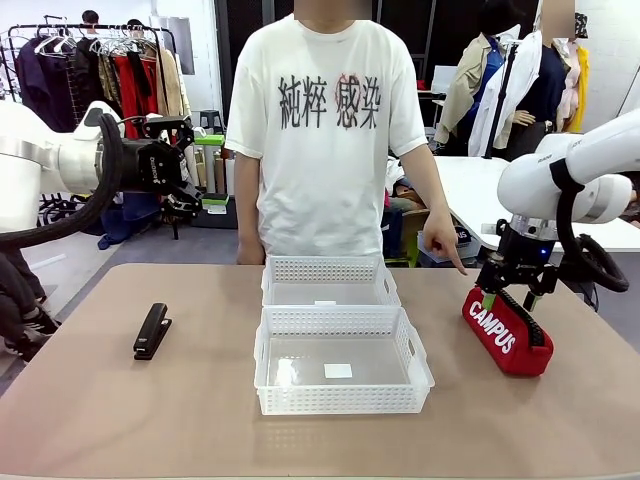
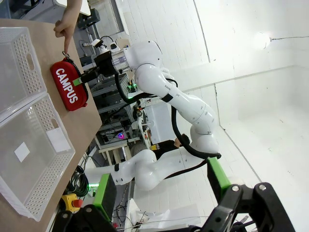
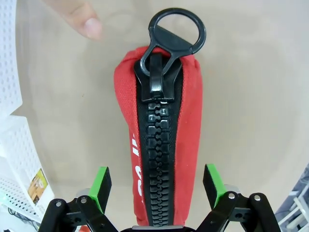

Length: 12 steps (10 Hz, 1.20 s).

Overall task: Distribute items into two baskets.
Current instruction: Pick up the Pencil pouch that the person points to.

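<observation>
The red "CAMPUS" pouch (image 1: pixel 507 333) lies on the table to the right of the baskets, black zip facing up (image 3: pixel 188 121). My right gripper (image 1: pixel 510 296) hangs just over its middle and is open. Its green pads (image 3: pixel 100 186) stand on either side of the pouch with a gap at each side. A black stapler (image 1: pixel 152 330) lies at the table's left. Two white lattice baskets sit mid-table, one far (image 1: pixel 325 268) and one near (image 1: pixel 340 398), with nothing in them but small labels. My left gripper (image 1: pixel 183 203) is raised at the far left, open (image 2: pixel 161 188) and holding nothing.
A person stands at the far side, one hand (image 1: pixel 445 252) pointing down beside the pouch's far end, its fingertip (image 3: pixel 83 20) close to the zip ring. Bare tabletop (image 1: pixel 130 410) surrounds the baskets. The left wrist view shows the pouch (image 2: pixel 70 88) and baskets (image 2: pixel 46 166) from afar.
</observation>
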{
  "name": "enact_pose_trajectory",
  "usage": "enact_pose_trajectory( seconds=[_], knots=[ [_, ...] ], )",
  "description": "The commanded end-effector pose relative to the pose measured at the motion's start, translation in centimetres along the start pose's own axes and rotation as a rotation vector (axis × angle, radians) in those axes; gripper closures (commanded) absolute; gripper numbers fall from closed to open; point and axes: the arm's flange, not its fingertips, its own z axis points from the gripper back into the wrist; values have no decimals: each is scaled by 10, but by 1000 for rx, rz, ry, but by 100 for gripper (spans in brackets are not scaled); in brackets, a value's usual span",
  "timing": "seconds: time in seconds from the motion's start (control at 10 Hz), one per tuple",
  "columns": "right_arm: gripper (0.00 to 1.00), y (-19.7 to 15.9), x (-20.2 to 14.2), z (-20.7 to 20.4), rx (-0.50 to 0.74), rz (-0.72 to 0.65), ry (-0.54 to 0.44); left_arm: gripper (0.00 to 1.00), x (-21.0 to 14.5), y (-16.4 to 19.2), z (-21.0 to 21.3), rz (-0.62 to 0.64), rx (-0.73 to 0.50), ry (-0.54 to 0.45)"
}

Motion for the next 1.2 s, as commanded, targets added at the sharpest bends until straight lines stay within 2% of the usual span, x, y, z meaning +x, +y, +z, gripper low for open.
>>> enact_pose_trajectory(
  seconds=[0.0, 0.4, 0.5, 1.1],
  knots=[
    [18, 2, -5, -3, -43, 16, 16, 0, -1, -2, 2, -5, 4, 1],
    [94, 3, -8, 5, -50, 0, 9, 0, -1, -2, 2, -5, 4, 1],
    [100, 3, -10, 7, -52, -1, 8, 0, -1, -2, 2, -5, 4, 1],
    [100, 11, -16, 21, -28, -1, 26, 0, -1, -2, 2, -5, 4, 1]
  ],
)
